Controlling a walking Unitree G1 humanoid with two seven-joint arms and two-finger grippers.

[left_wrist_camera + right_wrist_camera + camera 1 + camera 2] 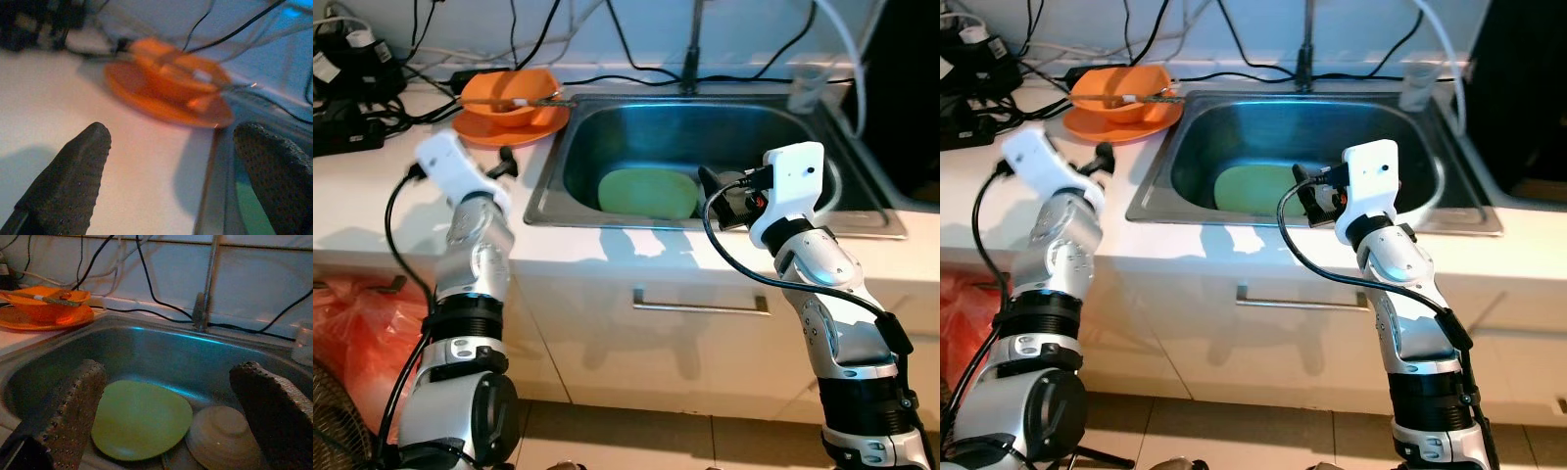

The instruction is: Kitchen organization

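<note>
The white bench (pixel 372 211) carries a steel sink (pixel 558 157) with free room along its front edge. In the sink lies a green plate (pixel 139 418), and just beside it a beige bowl (pixel 222 435) upside down. Left of the sink an orange bowl (pixel 509 93) stands on an orange plate (pixel 484 127), with black cables (pixel 352 108) behind. The right pincer (pixel 171 416) hangs over the sink, wide open and empty. The left pincer (pixel 178 181), also open and empty, is above the bench near the sink rim.

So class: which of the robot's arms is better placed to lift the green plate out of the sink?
Right. The right gripper hangs open over the sink, facing the green plate; the left gripper is above the counter.
</note>
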